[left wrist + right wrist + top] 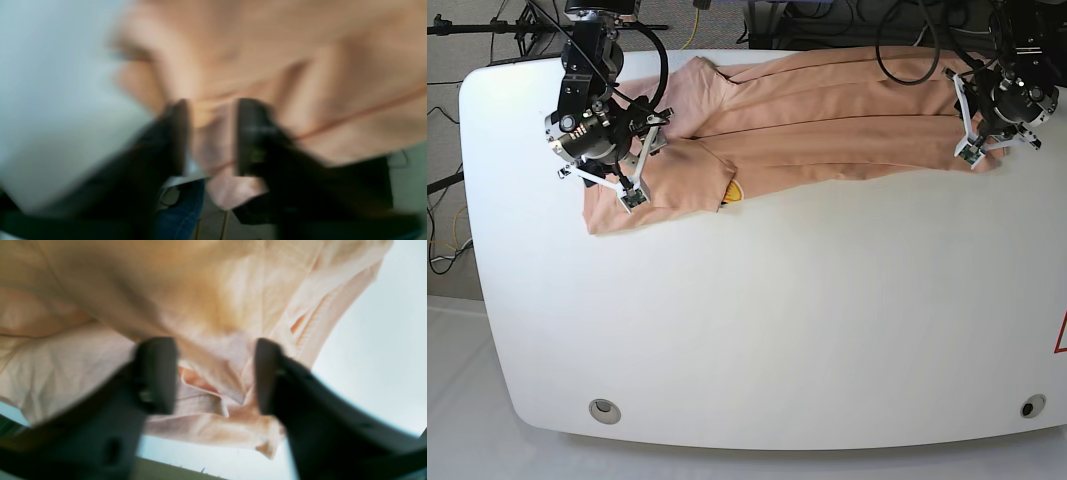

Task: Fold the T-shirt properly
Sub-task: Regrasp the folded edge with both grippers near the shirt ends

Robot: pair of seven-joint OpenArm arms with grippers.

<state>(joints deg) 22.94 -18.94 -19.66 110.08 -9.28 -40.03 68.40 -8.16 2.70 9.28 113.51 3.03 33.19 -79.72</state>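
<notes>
The peach T-shirt (827, 120) lies stretched across the far half of the white table (777, 330), with its small yellow tag (732, 190) near the left end. My left gripper (982, 150) is at the shirt's right end. The left wrist view is blurred, but there my left gripper (212, 133) is still closing, with a gap between its narrow-set fingers. My right gripper (602, 185) is over the shirt's left end. In its wrist view, my right gripper (215, 373) has its fingers wide apart, and wrinkled T-shirt (200, 290) lies between them.
Cables and stands crowd the far edge behind the table. Two round holes (605, 408) (1027, 407) sit near the front corners. Blue denim (180, 216) shows below the table edge in the left wrist view.
</notes>
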